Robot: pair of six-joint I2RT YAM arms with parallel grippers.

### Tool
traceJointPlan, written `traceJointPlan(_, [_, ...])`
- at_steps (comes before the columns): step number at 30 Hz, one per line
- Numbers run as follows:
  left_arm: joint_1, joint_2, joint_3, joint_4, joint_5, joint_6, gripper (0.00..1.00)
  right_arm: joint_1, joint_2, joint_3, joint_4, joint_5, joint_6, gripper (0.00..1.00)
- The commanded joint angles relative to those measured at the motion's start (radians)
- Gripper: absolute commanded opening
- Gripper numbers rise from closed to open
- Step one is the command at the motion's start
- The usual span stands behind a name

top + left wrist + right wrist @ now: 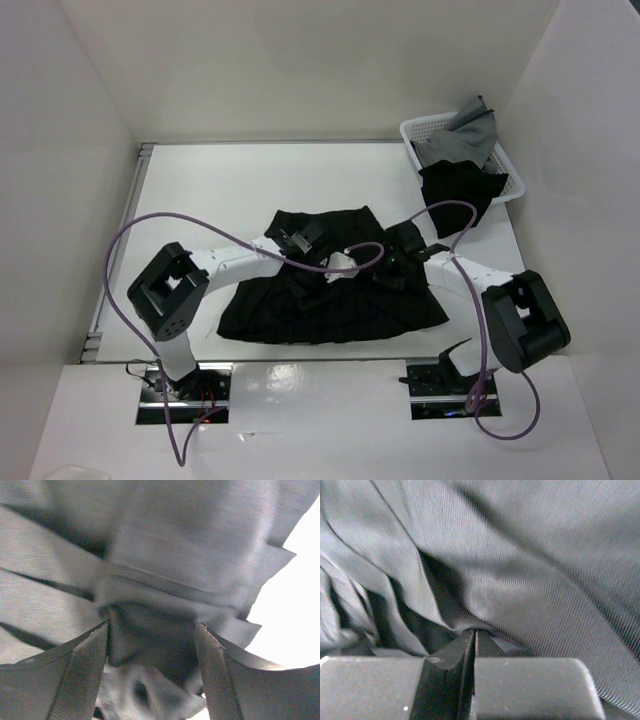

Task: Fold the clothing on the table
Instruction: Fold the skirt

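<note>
The clothing (330, 312), a black pleated skirt, lies spread in the middle of the table (220, 190), with part of it folded over near the far edge. My left gripper (298, 240) rests on its middle. In the left wrist view its jaws stand open (151, 630), with a bunched fold of the skirt (190, 540) between the fingers (87, 675). My right gripper (400, 258) is down on the skirt's right side. The right wrist view shows it (475, 632) shut, pinching the ribbed skirt fabric (545, 580) at its tips.
A white basket (417, 133) stands at the far right corner. A grey cloth (472, 128) lies in it and another black garment (455, 190) hangs over its front onto the table. White panels wall the table. Purple cables loop from both arms.
</note>
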Motion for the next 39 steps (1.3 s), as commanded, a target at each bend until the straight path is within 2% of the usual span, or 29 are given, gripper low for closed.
traceJointPlan(1, [-0.016,-0.067,-0.014,-0.098,0.095,0.055,0.73,-0.039,0.020,0.012,0.111,-0.013,0.058,0.02])
traceJointPlan(4, [-0.065,-0.145,-0.026,-0.161,0.120,0.134,0.73,-0.049,0.095,0.052,0.131,-0.013,0.086,0.02])
traceJointPlan(7, [-0.135,-0.230,-0.063,-0.192,0.086,0.186,0.73,-0.049,0.192,0.089,0.151,-0.023,0.109,0.02])
traceJointPlan(11, [-0.164,-0.192,-0.127,-0.255,0.079,0.229,0.73,-0.049,0.284,0.130,0.165,-0.023,0.109,0.02])
traceJointPlan(18, [-0.262,-0.239,-0.067,-0.322,0.134,0.260,0.72,-0.088,0.253,0.196,0.198,-0.032,0.041,0.02])
traceJointPlan(23, [-0.286,-0.335,0.051,-0.450,0.134,0.324,0.76,-0.098,0.188,0.291,0.166,-0.160,-0.051,0.02])
traceJointPlan(25, [-0.286,-0.351,0.149,-0.502,0.134,0.356,0.76,-0.098,0.165,0.351,0.146,-0.206,-0.098,0.08])
traceJointPlan(27, [-0.267,-0.351,0.193,-0.519,0.155,0.333,0.76,-0.098,0.143,0.409,0.065,-0.207,-0.147,0.20])
traceJointPlan(29, [-0.189,-0.381,0.224,-0.458,0.203,0.272,0.76,-0.098,0.152,0.543,-0.019,-0.194,-0.196,0.34])
traceJointPlan(30, [-0.134,-0.382,0.224,-0.371,0.171,0.231,0.77,-0.098,0.166,0.578,-0.065,-0.169,-0.210,0.46])
traceJointPlan(31, [-0.112,-0.397,0.224,-0.323,0.043,0.156,0.80,-0.098,0.207,0.647,-0.087,-0.158,-0.236,0.51])
traceJointPlan(33, [-0.047,-0.388,0.198,-0.197,-0.115,0.120,0.80,-0.108,0.267,0.743,-0.114,-0.147,-0.246,0.59])
traceJointPlan(35, [0.028,-0.376,0.187,-0.136,-0.193,0.120,0.80,-0.108,0.364,0.799,-0.127,-0.136,-0.258,0.62])
traceJointPlan(36, [0.111,-0.354,0.187,-0.136,-0.173,0.120,0.81,-0.108,0.393,0.848,-0.127,-0.109,-0.258,0.63])
traceJointPlan(39, [0.162,-0.299,0.151,-0.174,-0.093,0.129,0.81,-0.108,0.486,0.906,-0.116,-0.066,-0.258,0.66])
